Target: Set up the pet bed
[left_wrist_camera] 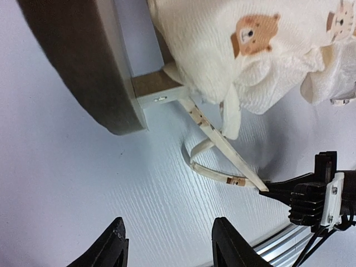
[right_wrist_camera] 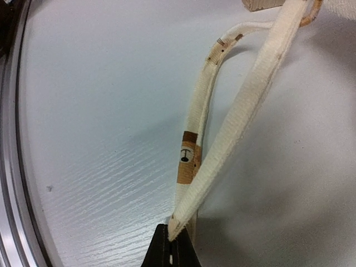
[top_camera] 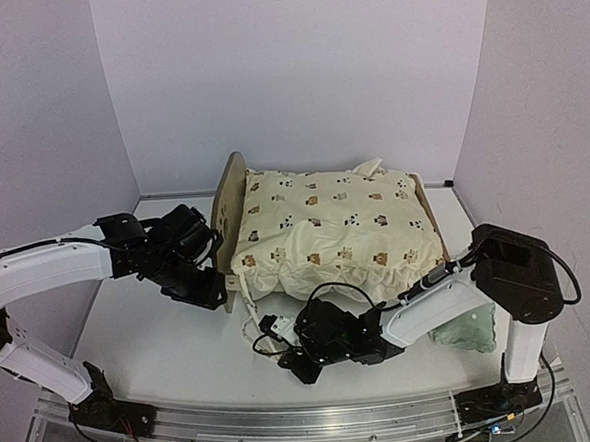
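- While the right gripper [right_wrist_camera: 169, 250] is pinched fully closed on the end of a tie [right_wrist_camera: 245, 105], that strap runs taut from the near left corner of the cushion [top_camera: 336, 229] toward the near edge of the table [top_camera: 152, 340].
- A second tie lies in a slack loop beside it.
- The left gripper [left_wrist_camera: 167, 236] hangs about half open with nothing between its fingers, over the table just left of the headboard.
- The pet bed [top_camera: 231, 197] stands mid-table toward the far side, headboard at its left end, with the cushion lying on top of it.
- The step in hand looks like fastening the cushion to the frame by its ties; the mint pillow [top_camera: 467, 329], at the near right beside the right arm, is not yet placed.
- Next, the held strap probably needs leading round the corner post, with the left gripper closing on the slack one so the two can be crossed.
- The cushion hides the bed's base and most of its rails.
- The headboard shows at a slant, and no cutout can be made out.
- Whether any knot exists at that corner cannot be told.
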Tool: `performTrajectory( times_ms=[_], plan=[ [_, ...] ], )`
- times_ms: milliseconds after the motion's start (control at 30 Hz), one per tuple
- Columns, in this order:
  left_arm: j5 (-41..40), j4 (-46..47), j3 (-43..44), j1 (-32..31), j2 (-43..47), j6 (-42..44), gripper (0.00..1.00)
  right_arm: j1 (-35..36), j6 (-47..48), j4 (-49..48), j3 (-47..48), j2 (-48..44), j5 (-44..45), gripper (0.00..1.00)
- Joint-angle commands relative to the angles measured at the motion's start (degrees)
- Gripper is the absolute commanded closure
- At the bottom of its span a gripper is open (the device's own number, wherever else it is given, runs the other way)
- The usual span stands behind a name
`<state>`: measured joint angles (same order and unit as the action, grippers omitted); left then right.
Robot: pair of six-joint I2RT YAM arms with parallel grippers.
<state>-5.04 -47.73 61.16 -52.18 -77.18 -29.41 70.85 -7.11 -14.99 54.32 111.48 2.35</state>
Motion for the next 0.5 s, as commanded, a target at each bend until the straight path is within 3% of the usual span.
performTrajectory(
  times_ms=[0,267,467],
  plan=[
    [4.9,3.8,-3.3,-0.6,0.6,-1.2,0.48,-0.2,5.0,9.6,2.7,-2.3,4.2,1.0],
    [7.3,8.4,-6.1,-2.8,-1.8,-3.0,0.49,-1.4,6.6,16.0,4.8,-6.4,-0.1,1.0],
    [6.1,8.8,-6.2,-3.1,-1.7,-3.0,0.5,-2.6,9.2,17.1,4.7,-7.3,4.5,1.0]
  ],
)
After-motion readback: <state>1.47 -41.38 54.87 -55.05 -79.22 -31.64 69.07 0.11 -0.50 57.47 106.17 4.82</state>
